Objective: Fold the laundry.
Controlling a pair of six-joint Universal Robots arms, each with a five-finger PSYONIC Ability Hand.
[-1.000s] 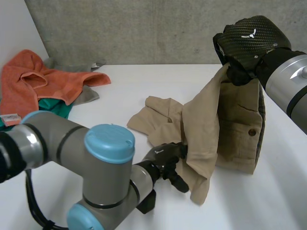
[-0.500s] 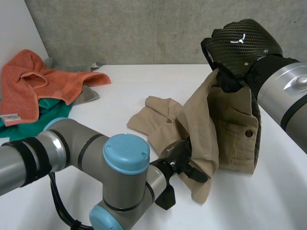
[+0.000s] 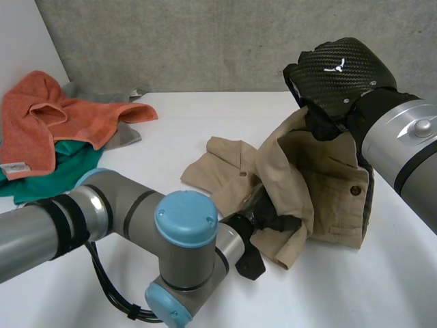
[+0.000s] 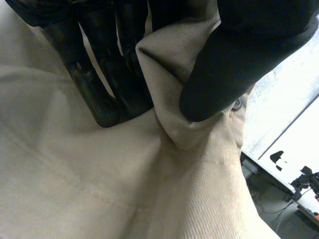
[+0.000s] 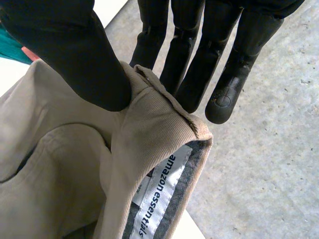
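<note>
A beige garment (image 3: 331, 181) with a button hangs half lifted off the white table (image 3: 382, 287). My right hand (image 3: 338, 72) holds its top edge up in the air. In the right wrist view the thumb (image 5: 70, 55) pinches the waistband (image 5: 149, 124), which carries a white label, against the fingers (image 5: 199, 55). My left hand (image 3: 272, 220) is low at the garment's hanging front edge. In the left wrist view its thumb (image 4: 234, 64) and fingers (image 4: 99, 74) are shut on a fold of the beige cloth (image 4: 164, 79). One part (image 3: 218, 164) of the garment lies flat on the table.
An orange towel (image 3: 48, 116) lies at the table's far left corner over a teal cloth (image 3: 61, 171) and a grey cloth (image 3: 123, 135). A concrete wall (image 3: 205, 41) stands behind the table.
My left hand has slid right under the hanging edge and closed on a fold of it. My right hand has moved a little left and down with the waistband.
</note>
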